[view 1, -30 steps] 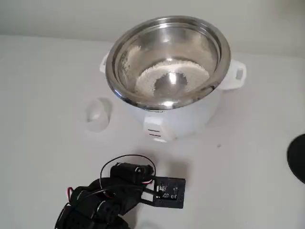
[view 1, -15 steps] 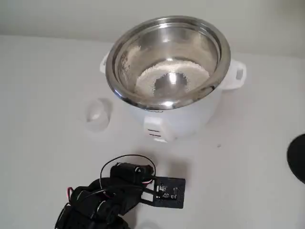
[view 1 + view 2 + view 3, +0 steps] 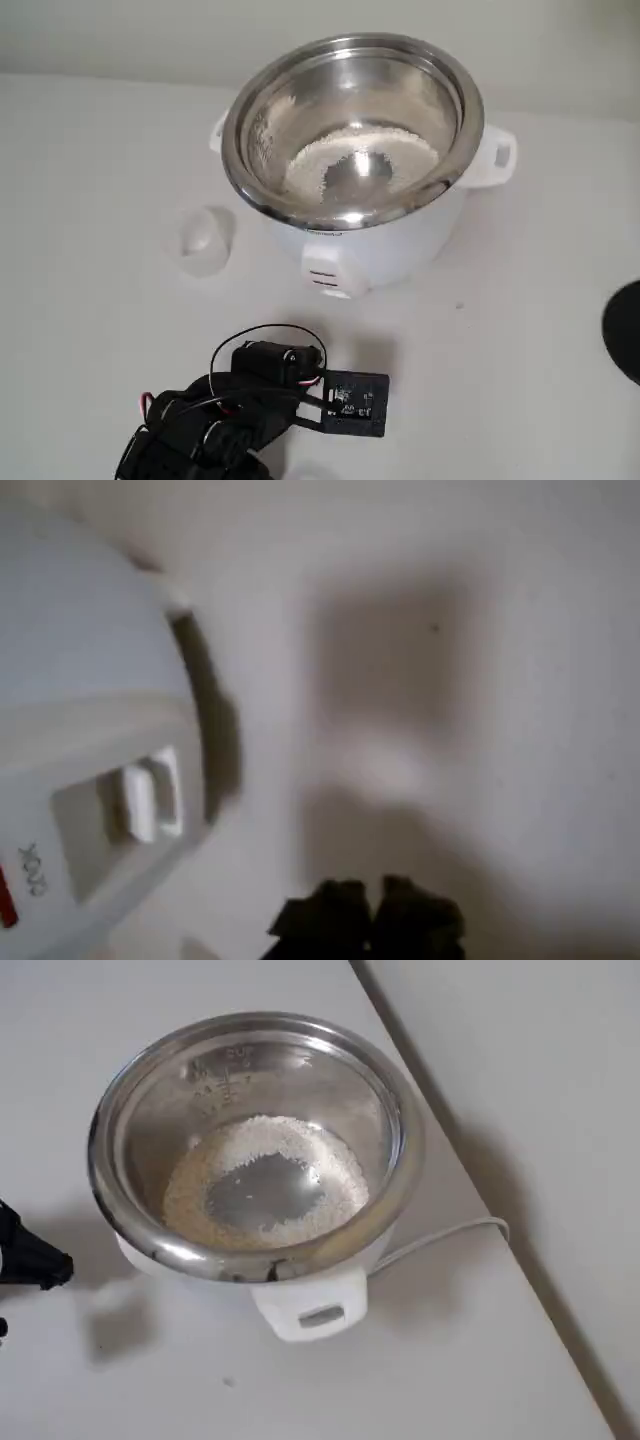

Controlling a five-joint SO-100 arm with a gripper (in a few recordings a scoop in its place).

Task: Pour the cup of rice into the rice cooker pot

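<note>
The rice cooker pot, a shiny steel bowl in a white cooker body, stands at the top middle of the fixed view. Rice lies in a pale ring on its bottom, also seen from overhead as rice in the pot. The small translucent cup stands on the table left of the cooker, apart from the arm. My arm is folded low at the bottom left. In the wrist view my gripper shows dark fingertips pressed together, holding nothing, over bare table right of the cooker body.
The cooker's switch faces the arm. A white cord runs from the cooker toward the table's right edge. A dark round object sits at the right edge of the fixed view. A black arm part shows at the overhead view's left edge.
</note>
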